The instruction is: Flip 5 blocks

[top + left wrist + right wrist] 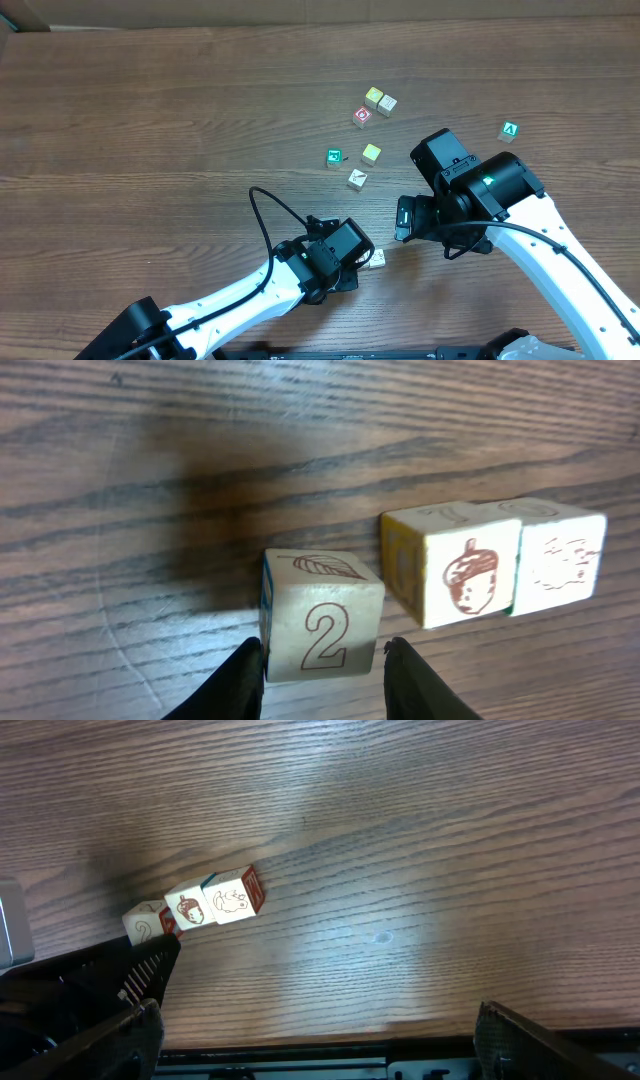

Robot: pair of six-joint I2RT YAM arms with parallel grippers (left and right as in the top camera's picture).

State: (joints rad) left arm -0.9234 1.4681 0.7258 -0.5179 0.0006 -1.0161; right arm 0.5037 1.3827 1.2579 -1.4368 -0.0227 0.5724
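A pale block printed with a "2" rests on the wooden table between my left gripper's fingertips. The left fingertip touches its side and the right fingertip stands a little off it, so the gripper is open. To its right an acorn block and another pale block stand in a row; the right wrist view shows the same row: "2", acorn, third. Overhead, the left gripper is beside a block. My right gripper hangs open with nothing in it.
Farther back lie a teal-faced cube, a red-marked cube, a white cube, two yellow-topped cubes and a pale cube. A green "A" cube sits at the right. The left arm's black cable loops over the table.
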